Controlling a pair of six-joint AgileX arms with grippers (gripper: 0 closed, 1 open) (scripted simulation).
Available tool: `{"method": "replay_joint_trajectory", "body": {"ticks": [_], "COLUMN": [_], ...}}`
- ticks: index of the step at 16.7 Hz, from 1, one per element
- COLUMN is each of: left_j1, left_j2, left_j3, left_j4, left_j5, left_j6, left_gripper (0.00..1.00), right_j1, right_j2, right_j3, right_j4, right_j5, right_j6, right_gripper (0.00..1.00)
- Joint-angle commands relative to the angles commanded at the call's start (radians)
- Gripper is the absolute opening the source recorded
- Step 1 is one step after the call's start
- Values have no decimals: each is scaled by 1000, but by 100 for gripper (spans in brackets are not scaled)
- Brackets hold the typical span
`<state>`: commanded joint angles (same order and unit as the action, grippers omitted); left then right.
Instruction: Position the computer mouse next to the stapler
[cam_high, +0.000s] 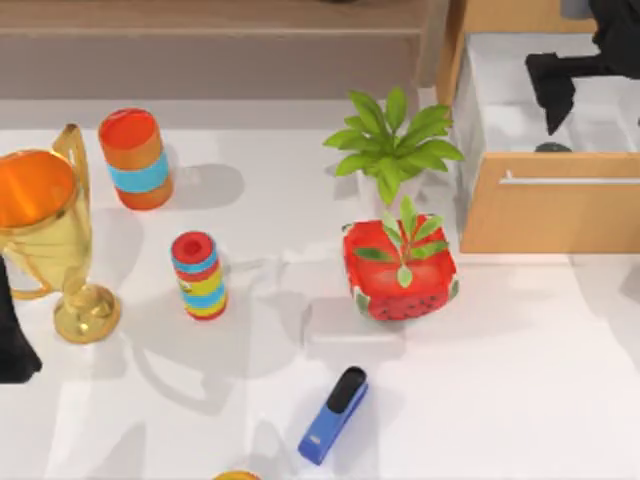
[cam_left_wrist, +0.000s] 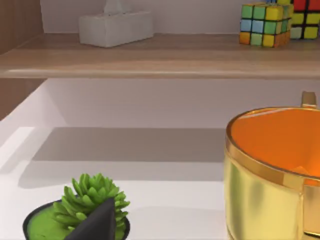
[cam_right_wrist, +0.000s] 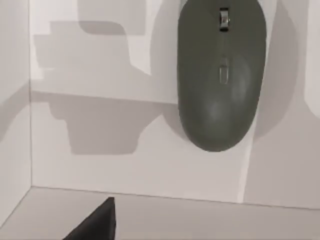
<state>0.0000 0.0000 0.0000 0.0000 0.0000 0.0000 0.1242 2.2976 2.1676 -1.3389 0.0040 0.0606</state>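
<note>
**Colleague:** Labels first. Anything readable from the top view?

**Me:** No. The striped can (cam_high: 199, 275) has coloured bands, but I can't make out lettering. The stapler (cam_high: 333, 414) is blue with a black top arm rounded at one end, lying at a slant on the table (cam_high: 520, 380) near the front, no brand visible. My right gripper (cam_high: 556, 92) hangs over the open drawer (cam_high: 548, 205) at the right; the computer mouse (cam_high: 551, 148) is a dark sliver at the drawer's front wall, just beneath the fingers. I cannot tell whether those fingers are open. My left arm (cam_high: 12, 335) sits at the left edge beside the gold trophy (cam_high: 45, 235).

**Colleague:** Left wrist view?

**Me:** No writing. The trophy cup is close, a green succulent (cam_left_wrist: 90, 200) sits behind one dark fingertip (cam_left_wrist: 97, 225), and a tissue box (cam_left_wrist: 116, 27) stands on the shelf. Finger state there: cannot tell.

**Colleague:** Right wrist view?

**Me:** The mouse is a smooth grey-green oval with a small silver scroll wheel, unbranded, on the white drawer floor, apart from my fingertip (cam_right_wrist: 97, 222).
</note>
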Motion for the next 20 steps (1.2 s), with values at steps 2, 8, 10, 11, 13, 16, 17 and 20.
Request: {"method": "replay_joint_trajectory", "body": {"ticks": [2, 8, 10, 11, 13, 16, 17, 20], "left_j1": [0, 0, 0, 0, 0, 0, 0, 0], "left_j2": [0, 0, 0, 0, 0, 0, 0, 0], "left_j3": [0, 0, 0, 0, 0, 0, 0, 0], "left_j4": [0, 0, 0, 0, 0, 0, 0, 0], "left_j5": [0, 0, 0, 0, 0, 0, 0, 0], "left_j6": [0, 0, 0, 0, 0, 0, 0, 0], "left_gripper": [100, 100, 100, 100, 100, 100, 100, 100], "right_j1": [3, 7, 6, 6, 6, 6, 6, 6], "right_j2": [40, 149, 156, 156, 156, 156, 156, 156], "right_j3": [-29, -88, -90, -90, -90, -90, -90, -90], "right_j4": [66, 239, 246, 246, 246, 246, 246, 246], "right_j5": [1, 5, 5, 5, 5, 5, 5, 5], "right_j6": [2, 7, 8, 8, 8, 8, 8, 8], "right_gripper": [100, 100, 100, 100, 100, 77, 70, 47]}}
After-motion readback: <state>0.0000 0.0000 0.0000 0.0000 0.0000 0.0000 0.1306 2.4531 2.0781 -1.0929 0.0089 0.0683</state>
